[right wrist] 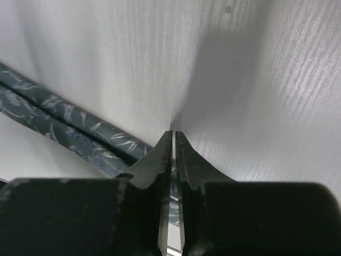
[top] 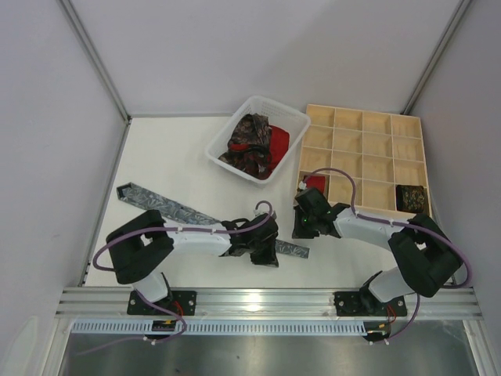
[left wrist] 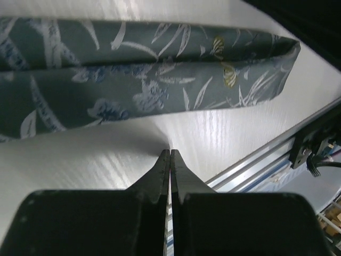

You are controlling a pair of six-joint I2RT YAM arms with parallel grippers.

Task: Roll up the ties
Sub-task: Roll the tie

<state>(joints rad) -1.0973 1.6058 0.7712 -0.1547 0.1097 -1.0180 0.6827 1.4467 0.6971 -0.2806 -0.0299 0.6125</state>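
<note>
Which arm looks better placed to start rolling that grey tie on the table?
Probably left. The left pincer hangs right at the end of the grey tie, squarely in its wrist view. The right pincer sits beside the strip, mostly over bare table. Both are shut, so either must open first.

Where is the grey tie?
Top view, left half: the grey tie lies diagonally on the table, between the white basket and the near edge.
</note>
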